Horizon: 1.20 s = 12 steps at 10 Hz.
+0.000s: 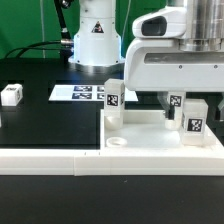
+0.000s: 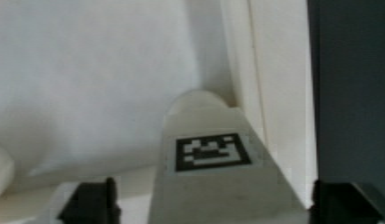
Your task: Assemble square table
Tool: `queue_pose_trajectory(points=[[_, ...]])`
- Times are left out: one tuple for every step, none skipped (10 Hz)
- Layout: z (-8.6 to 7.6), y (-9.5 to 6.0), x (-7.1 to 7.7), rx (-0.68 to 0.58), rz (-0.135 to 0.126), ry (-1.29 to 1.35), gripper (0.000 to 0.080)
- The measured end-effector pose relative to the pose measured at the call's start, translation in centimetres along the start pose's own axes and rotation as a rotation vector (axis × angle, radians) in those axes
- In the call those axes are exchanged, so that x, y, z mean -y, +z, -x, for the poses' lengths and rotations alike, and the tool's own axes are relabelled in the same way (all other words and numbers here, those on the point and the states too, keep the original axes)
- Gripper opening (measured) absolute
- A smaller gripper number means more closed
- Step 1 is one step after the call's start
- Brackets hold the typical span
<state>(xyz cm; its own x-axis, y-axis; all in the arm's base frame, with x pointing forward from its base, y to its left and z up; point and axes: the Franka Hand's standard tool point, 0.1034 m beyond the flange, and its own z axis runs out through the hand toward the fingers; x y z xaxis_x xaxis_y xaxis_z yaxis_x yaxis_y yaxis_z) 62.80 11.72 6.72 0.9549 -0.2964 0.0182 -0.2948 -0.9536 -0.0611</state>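
Observation:
The square tabletop (image 1: 150, 132) lies flat at the exterior view's right, against the white rail. One tagged white leg (image 1: 113, 100) stands at its far left corner. Another leg (image 1: 196, 122) stands at its right side. My gripper (image 1: 175, 108) hangs over the slab's far right part, open, its fingers on either side of a third tagged leg (image 1: 176, 103). In the wrist view this leg (image 2: 210, 150) stands between my dark fingers (image 2: 86, 200) on the slab (image 2: 91, 80); there is a gap on one side. My gripper (image 2: 215, 188) is not closed on it. A fourth leg (image 1: 12, 95) lies far left.
The marker board (image 1: 80, 93) lies on the black table behind the slab. The long white L-shaped rail (image 1: 60, 160) runs along the front and up the slab's right side. The robot base (image 1: 95, 35) stands at the back.

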Motion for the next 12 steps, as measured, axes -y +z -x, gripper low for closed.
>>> queue_pose_trajectory(points=[[0.01,0.01,0.0,0.0,0.0,0.064,0.0382],[0.02,0.02,0.01,0.0,0.0,0.139,0.0286],[0.02,0.02,0.02,0.0,0.0,0.198,0.0286],[0.02,0.03,0.03,0.0,0.0,0.266,0.0287],[0.03,0.04,0.04,0.001,0.0,0.34,0.0287],[0.02,0.02,0.06,0.0,0.0,0.463,0.0287],[0.06,-0.04,0.18,-0.001,0.003,0.613,0.0287],[0.18,-0.13,0.2,0.01,0.013,0.822,0.0287],[0.08,-0.13,0.13,0.029,-0.001,1.025,0.0288],[0.0,-0.07,0.24,0.071,-0.035,1.299,0.0288],[-0.19,-0.09,0.23,0.087,-0.052,1.426,0.0288],[-0.2,-0.07,0.23,0.087,-0.053,1.491,0.0288]])
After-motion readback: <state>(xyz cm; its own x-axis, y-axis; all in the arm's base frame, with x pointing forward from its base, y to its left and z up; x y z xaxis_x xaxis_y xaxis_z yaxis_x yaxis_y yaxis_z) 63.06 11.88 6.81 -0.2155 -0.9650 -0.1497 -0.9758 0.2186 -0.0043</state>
